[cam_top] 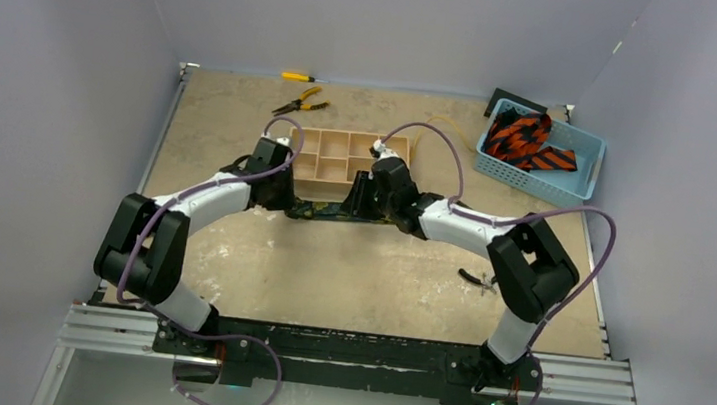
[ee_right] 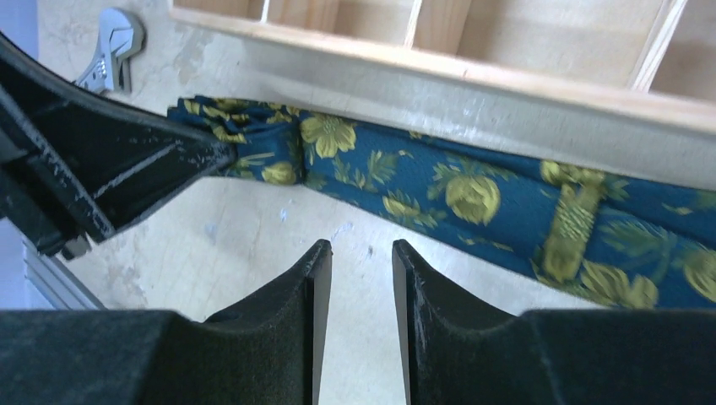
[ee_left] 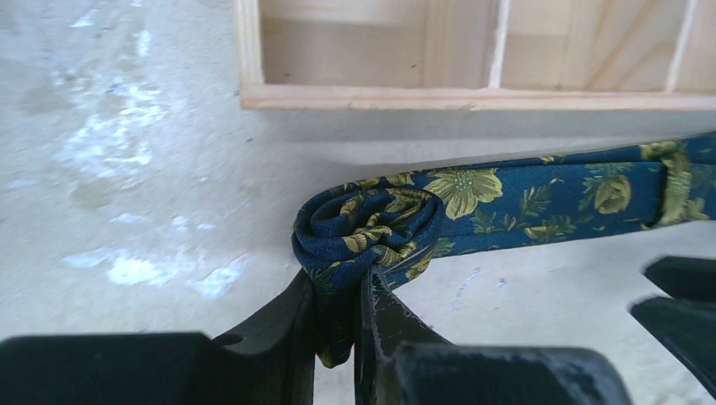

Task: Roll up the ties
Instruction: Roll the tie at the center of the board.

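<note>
Pinching the navy tie [ee_left: 523, 198] by its rolled end, the left gripper [ee_left: 339, 291] is clenched; the tie runs along the wooden tray [ee_left: 473, 99], a strip of bench [ee_left: 127, 211] between. The right gripper [ee_right: 361, 253] stands parted at the tie's near edge

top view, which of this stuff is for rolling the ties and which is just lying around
Job:
navy flowered tie, partly rolled, pinched in the left fingers
orange and black ties in the blue basket

Lying about:
wooden divided tray
yellow-handled pliers
yellow tool
dark tool
wrench
</note>
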You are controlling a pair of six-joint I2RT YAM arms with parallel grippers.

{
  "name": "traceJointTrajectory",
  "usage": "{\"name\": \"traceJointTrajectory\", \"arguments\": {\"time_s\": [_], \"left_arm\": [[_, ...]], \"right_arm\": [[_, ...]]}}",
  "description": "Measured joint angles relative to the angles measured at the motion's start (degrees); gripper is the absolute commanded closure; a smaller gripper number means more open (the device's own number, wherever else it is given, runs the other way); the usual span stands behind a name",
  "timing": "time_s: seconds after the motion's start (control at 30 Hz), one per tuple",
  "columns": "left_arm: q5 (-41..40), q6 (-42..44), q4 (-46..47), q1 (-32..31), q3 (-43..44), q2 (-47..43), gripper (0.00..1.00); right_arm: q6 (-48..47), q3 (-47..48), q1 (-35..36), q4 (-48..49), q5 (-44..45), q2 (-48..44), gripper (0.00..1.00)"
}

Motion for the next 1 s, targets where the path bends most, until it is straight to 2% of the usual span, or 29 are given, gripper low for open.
{"name": "traceJointTrajectory", "arguments": {"time_s": [0.2,0.4,0.7,1.0], "left_arm": [[-10.93,0.96,-11.72,-3.13,4.96,-0.63,1.00],[-18.51,-0.07,-19.34,-7.26,11.06,2.03,1.00],[-21.57,-2.10,-22.21,-9.55,13.14,4.72,1.00],[-21.88,-2.93,-22.60,-9.60,13.73,5.73,1.00]], "right_arm": [[-0.15,-6.36,1.77,2.32,1.75,-5.64,0.67],[-0.33,-6.29,3.69,5.25,2.08,-3.15,0.71],[2.60,3.15,6.40,8.79,-2.34,7.85,0.75],[8.04,5.88,6.32,11.30,-4.74,15.26,0.76]]}}
